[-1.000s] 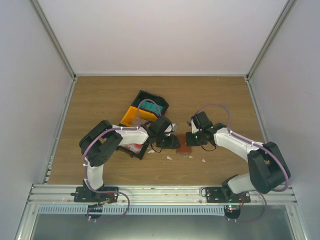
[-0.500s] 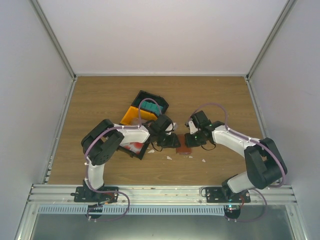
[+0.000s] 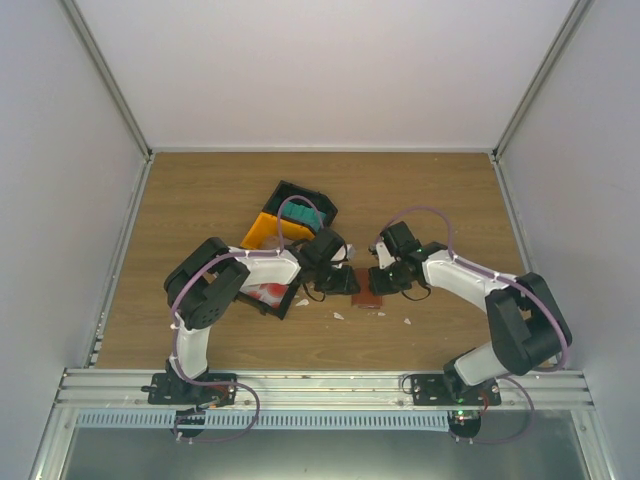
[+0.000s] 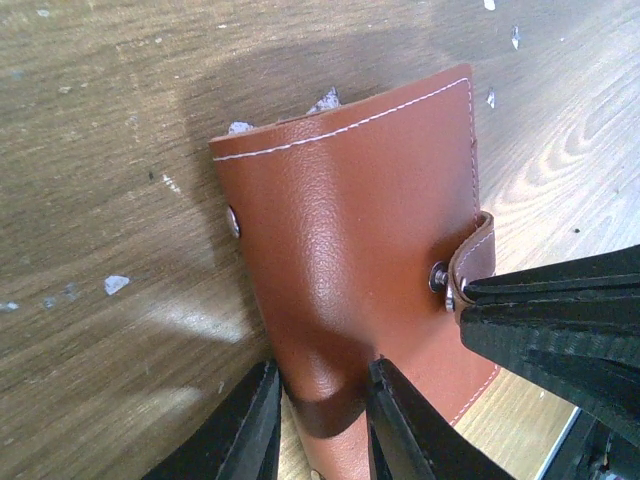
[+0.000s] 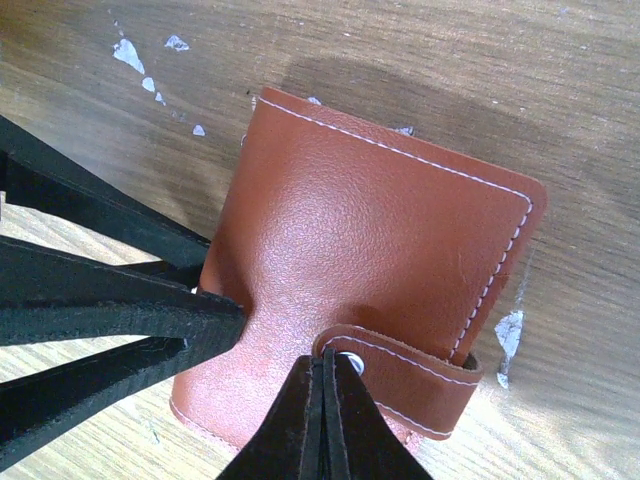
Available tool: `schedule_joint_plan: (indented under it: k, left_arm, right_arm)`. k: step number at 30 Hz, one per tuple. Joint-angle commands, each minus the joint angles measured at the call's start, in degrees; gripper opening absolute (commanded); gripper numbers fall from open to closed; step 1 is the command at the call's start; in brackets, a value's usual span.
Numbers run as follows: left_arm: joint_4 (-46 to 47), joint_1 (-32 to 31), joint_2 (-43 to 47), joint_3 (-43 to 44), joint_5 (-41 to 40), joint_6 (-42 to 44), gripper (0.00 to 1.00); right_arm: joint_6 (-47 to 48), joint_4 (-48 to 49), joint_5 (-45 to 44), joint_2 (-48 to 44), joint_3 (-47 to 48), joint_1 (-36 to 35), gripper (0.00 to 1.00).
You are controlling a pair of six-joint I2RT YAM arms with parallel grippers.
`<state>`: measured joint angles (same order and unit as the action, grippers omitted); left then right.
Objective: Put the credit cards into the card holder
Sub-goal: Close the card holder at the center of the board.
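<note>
Card holder (image 4: 350, 250) lying folded on the bench (image 4: 100, 150), between two sets of fingers.
Left fingers (image 4: 255, 430), narrowly apart, are pinching its near edge, leather puckering between them; right fingers (image 5: 303, 420), fully together, are clamping the snap strap (image 5: 410, 365). Overhead, both arms are hiding most of the holder; only the wrist views are showing these grips.

You'll find no readable text, label, brand or number anywhere, not even on the card holder (image 4: 350, 250).
</note>
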<state>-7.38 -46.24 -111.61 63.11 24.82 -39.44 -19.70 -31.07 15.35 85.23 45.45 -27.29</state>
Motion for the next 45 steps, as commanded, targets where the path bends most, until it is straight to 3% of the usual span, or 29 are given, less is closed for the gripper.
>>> schedule_joint_plan:
  k: [1,10,21,32,39,45]
  left_arm:
    - [-4.57,0.18,-4.29,-1.15,-4.83,0.67,0.27]
    - [-4.75,0.16,-4.63,-1.19,-4.78,0.97,0.26]
    - [-4.91,0.18,-4.55,-1.15,-4.95,1.16,0.24]
    - [-4.93,0.1,-4.53,-1.15,-4.91,1.17,0.24]
    - [-4.85,0.1,-4.62,-1.32,-4.89,1.19,0.24]
    - [-4.8,0.1,-4.62,-1.44,-4.7,1.06,0.24]
  right_arm:
    - [0.58,1.0,-1.65,2.34,-0.2,0.29,0.0]
    - [-1.89,-0.53,-4.7,4.95,1.46,0.3,0.01]
    - [-3.64,-1.46,-6.19,2.2,3.23,0.27,0.17]
    - [-3.43,-1.36,-5.34,2.75,3.23,0.15,0.12]
    - [-3.21,-2.48,-7.55,4.07,3.73,-1.58,0.29]
    - [-4.39,-3.31,-10.08,5.19,4.27,-3.48,0.24]
